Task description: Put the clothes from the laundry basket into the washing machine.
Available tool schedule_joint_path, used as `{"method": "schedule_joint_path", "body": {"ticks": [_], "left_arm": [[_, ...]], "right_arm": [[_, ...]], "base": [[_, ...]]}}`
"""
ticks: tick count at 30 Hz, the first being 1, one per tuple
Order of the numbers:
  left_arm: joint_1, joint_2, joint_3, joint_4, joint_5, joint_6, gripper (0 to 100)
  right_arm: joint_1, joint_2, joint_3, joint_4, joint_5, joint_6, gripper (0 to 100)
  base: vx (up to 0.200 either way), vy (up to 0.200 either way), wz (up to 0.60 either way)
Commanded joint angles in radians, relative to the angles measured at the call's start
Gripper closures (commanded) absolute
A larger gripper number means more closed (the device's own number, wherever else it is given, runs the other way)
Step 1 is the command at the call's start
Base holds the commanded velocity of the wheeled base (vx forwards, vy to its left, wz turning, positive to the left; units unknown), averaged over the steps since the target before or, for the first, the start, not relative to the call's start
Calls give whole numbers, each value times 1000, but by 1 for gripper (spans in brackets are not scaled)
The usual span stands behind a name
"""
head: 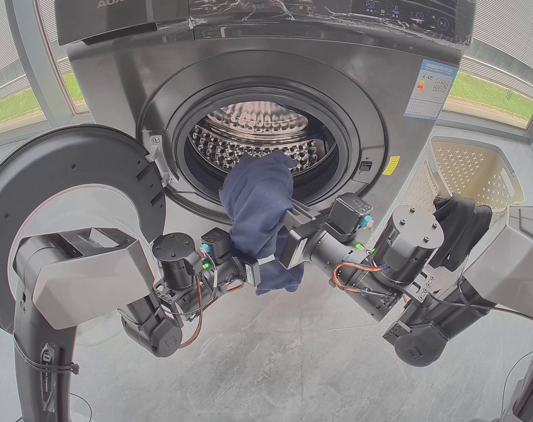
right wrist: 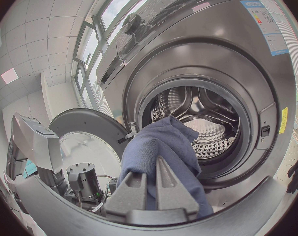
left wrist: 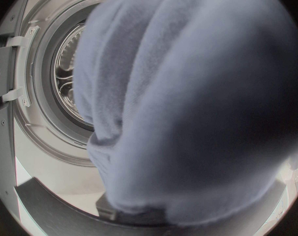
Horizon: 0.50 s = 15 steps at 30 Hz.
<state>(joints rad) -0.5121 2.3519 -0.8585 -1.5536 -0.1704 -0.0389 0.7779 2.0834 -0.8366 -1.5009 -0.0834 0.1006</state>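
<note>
Navy garment [head: 256,200]: hangs at the drum [head: 258,124] mouth, top end just inside.
Right gripper [right wrist: 149,169]: right wrist view shows the fingers pinched on a fold.
Left gripper [head: 252,272]: under the garment's lower end; grip cannot be told, cloth blankets the left wrist view.
Washing machine [head: 360,89]: door [head: 61,165] open, robot's left.
Laundry basket [head: 474,171]: right of the machine, black clothes [head: 460,224] on its rim.

Navy garment [head: 256,197] is seen as matt, fuzzy cloth; drum [head: 258,118] as glossy embossed metal (perforated); laundry basket [head: 471,168] as matt plastic.
</note>
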Motion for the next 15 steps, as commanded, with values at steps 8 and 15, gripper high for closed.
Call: {"method": "schedule_joint_path", "body": {"ticks": [8, 15], "left_arm": [[26, -160, 111, 0, 14, -72, 100], [35, -290, 233, 0, 14, -104, 100]], "right_arm": [[-104, -29, 116, -4, -18, 21, 100], [-114, -20, 189, -7, -12, 31, 100]], "base": [[0, 0, 0], [0, 0, 0]]}}
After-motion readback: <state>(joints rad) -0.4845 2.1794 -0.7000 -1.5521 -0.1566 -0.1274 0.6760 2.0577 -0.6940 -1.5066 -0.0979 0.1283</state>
